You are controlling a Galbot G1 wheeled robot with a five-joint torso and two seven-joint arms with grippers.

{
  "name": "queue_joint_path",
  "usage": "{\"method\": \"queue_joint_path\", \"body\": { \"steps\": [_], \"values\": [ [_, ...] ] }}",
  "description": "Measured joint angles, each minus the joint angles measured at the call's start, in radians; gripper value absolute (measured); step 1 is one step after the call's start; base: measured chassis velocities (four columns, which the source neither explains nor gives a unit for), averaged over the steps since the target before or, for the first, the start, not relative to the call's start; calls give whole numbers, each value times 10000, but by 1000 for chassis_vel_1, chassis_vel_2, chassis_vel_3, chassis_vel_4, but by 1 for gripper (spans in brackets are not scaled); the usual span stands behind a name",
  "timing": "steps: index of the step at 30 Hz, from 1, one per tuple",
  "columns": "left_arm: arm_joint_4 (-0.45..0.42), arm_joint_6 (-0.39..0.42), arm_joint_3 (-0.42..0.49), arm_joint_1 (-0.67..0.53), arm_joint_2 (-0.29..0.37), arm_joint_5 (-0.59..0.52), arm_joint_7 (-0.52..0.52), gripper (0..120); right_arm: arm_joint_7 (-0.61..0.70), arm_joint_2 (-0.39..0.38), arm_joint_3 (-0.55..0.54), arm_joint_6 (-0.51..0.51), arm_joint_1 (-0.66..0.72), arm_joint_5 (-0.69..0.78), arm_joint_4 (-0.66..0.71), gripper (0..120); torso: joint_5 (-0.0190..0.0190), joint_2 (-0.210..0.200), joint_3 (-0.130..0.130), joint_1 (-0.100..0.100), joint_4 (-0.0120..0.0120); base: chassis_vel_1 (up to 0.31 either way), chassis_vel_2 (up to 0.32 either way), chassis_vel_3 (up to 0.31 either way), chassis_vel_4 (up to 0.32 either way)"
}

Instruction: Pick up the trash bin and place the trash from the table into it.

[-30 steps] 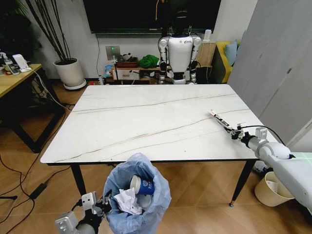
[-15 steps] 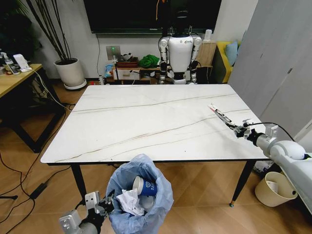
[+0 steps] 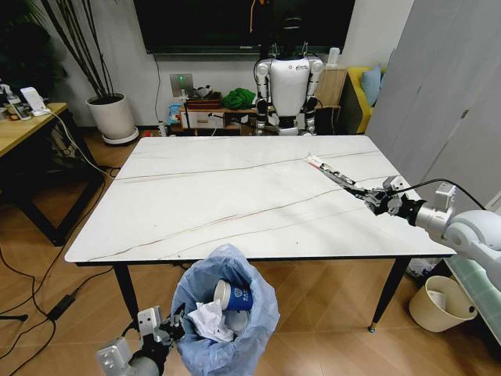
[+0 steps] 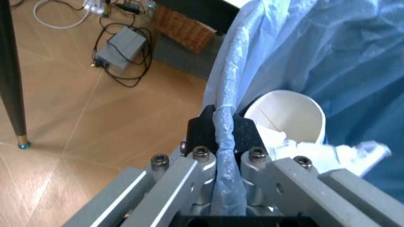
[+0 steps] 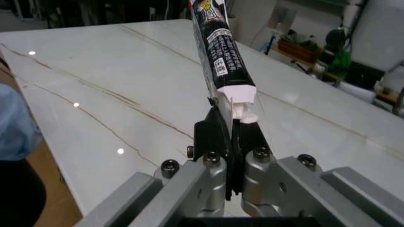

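I see the white veined marble surface (image 3: 235, 188) on a wood floor. My right end effector (image 3: 369, 197) reaches over its right edge, pinching the thin printed tube (image 3: 333, 173), slanted toward the far side. My left end effector (image 4: 225, 135) clamps the crinkled blue bag rim of the trash bin (image 3: 227, 313), below the near edge.

A white humanoid robot (image 3: 288, 84) stands behind the far edge, a potted plant (image 3: 109, 113) (white pot) at left, a TV (image 3: 243, 23) above, a cream bucket (image 3: 437, 302) at right.
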Motion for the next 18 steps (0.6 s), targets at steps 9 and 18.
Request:
{"method": "queue_joint_path", "body": {
  "steps": [9, 18],
  "values": [
    [29, 1, 45, -64, 87, -14, -4, 0, 17, -502, 1727, -138, -1658, -105, 1655, 0, 1, 0, 0, 0, -6, 0, 0, 0, 0],
    [-11, -5, 105, -20, 51, 136, -1, 0, -64, -535, 4332, -191, -5233, -1576, 4294, 0, 2, 1, -1, -1, -3, 0, 0, 0, 0]
  ]
}}
